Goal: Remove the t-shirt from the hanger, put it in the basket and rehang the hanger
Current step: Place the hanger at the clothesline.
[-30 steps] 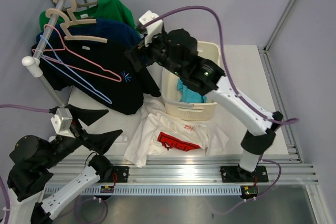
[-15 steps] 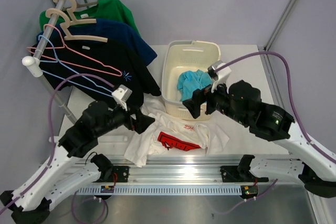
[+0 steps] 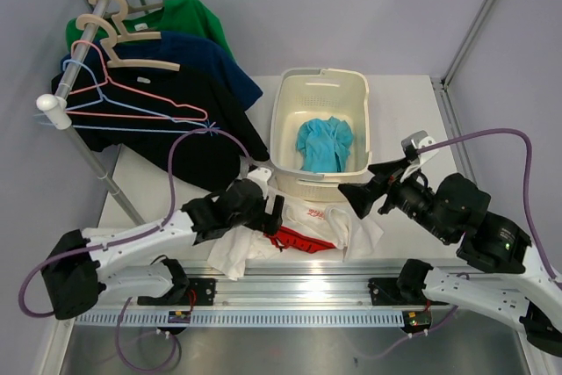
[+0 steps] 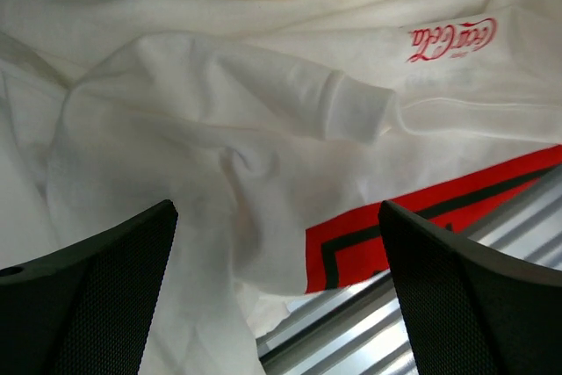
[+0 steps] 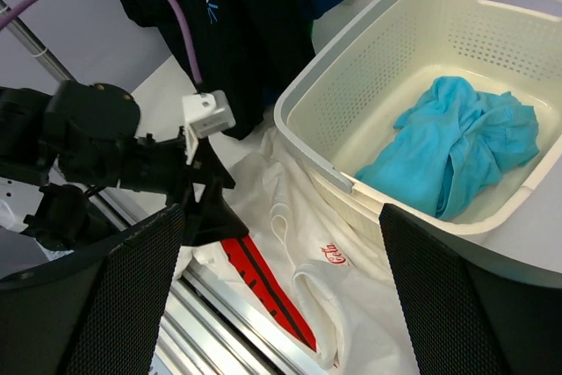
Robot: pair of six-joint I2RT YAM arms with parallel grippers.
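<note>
pale tabletop (image 3: 404, 111) between grey walls, with a metal rail (image 3: 307, 287) along its near edge where both arms are bolted. left pincer (image 3: 274, 208) stands spread wide, low over the crumpled white t-shirt (image 3: 307, 217). from its wrist view the two dark fingers (image 4: 97, 296) frame bare cloth and nothing sits between them; whether they touch the fabric i cannot tell. the white t-shirt lies flat on the tabletop, off any hanger, just in front of the basket (image 3: 285, 129). a red and black graphic (image 3: 294, 239) shows on it, with small red script (image 4: 452, 39) nearer the basket.

right pincer (image 3: 369, 186) is also spread wide and empty. it hangs over the tabletop to the right of the basket and points toward it. inside the cream basket lies a turquoise garment (image 3: 323, 142).

further out, at the back left, a clothes rail (image 3: 83, 46) slants over the tabletop's corner. a black t-shirt (image 3: 193, 142), a navy t-shirt (image 3: 215, 59) and a green t-shirt (image 3: 189, 15) hang from it. a pink wire hanger (image 3: 198, 113) and a blue wire hanger (image 3: 132, 127) hang bare against the black one, and two beige hangers (image 3: 132, 37) sit higher up the rail.
</note>
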